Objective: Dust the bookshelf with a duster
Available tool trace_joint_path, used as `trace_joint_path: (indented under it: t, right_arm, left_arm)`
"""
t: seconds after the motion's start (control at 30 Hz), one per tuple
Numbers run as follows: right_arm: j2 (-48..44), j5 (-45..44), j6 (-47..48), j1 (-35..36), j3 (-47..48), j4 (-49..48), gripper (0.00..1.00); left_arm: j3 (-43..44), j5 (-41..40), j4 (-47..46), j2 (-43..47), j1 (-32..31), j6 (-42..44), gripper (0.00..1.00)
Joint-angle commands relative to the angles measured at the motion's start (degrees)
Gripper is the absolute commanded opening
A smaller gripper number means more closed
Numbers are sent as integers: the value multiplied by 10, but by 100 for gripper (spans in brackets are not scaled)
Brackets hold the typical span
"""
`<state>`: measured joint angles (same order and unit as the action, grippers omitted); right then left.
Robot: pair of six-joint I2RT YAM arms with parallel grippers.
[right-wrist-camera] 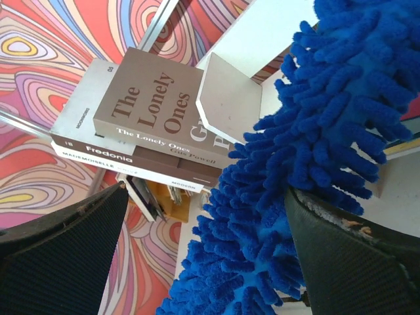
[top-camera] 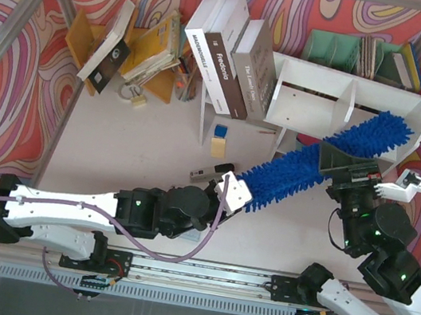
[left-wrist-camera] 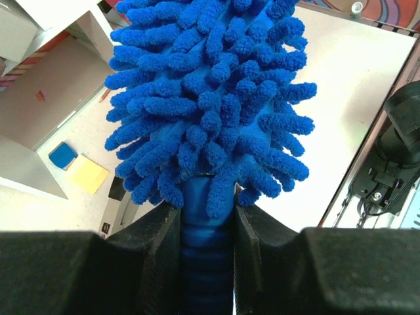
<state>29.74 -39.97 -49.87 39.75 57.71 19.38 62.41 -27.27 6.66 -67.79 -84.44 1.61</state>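
The long bright-blue fluffy duster [top-camera: 297,172] slants from the table's middle up to the right, its tip lying over the white bookshelf [top-camera: 317,102]. My left gripper [top-camera: 230,192] is shut on the duster's ribbed blue handle; in the left wrist view both jaws of the left gripper [left-wrist-camera: 209,220] press on it just below the fluffy head [left-wrist-camera: 210,98]. My right gripper [top-camera: 344,172] sits at the duster's middle, in front of the shelf. In the right wrist view the right gripper [right-wrist-camera: 207,191] stands wide open around the duster [right-wrist-camera: 315,131], whose fluff brushes the right finger [right-wrist-camera: 341,256]. A white shelf panel [right-wrist-camera: 230,98] shows behind.
Large books [top-camera: 227,55] lean against the shelf's left side. An orange wooden rack [top-camera: 155,51] with books stands at the back left. A teal organiser [top-camera: 357,53] sits behind the shelf. Blue and yellow note pads [top-camera: 219,139] and a small dark object [top-camera: 207,175] lie mid-table.
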Motion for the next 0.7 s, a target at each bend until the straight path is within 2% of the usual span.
trace_joint_path:
  t: [0.0, 0.37, 0.67]
  right_arm:
    - [7, -39, -18, -2, 9, 58, 92]
    - [14, -36, -34, -2, 12, 79, 90]
    - [9, 41, 36, -2, -29, -48, 91]
  left_arm:
    - [10, -39, -112, 36, -1, 9, 0]
    - [6, -35, -114, 46, -1, 14, 0]
    - [24, 71, -105, 15, -1, -39, 0]
